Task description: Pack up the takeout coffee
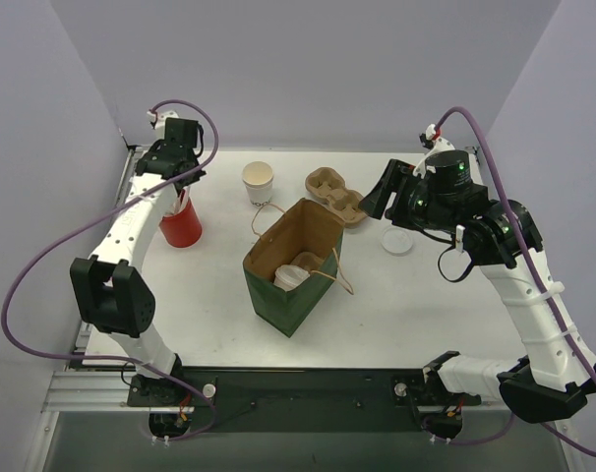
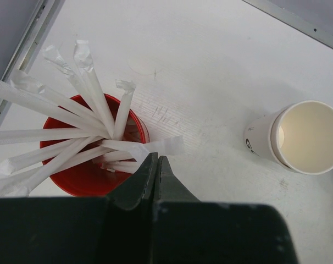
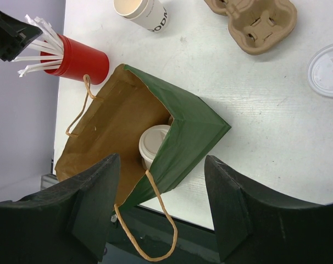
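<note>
The takeout coffee (image 1: 258,181) stands lidded inside the green paper bag (image 1: 283,300). Our left gripper (image 2: 157,159) is pressed together at the red cup of straws (image 2: 78,179), though we can't tell whether it caught one. Our right gripper (image 3: 162,165) hangs spread. We'd lift straight up, slowly.

Small white paper cup (image 1: 258,183), cream rim, faint dark print on the side; open-topped, upright, standing on the white table (image 1: 219,305), toward its far edge.
</note>
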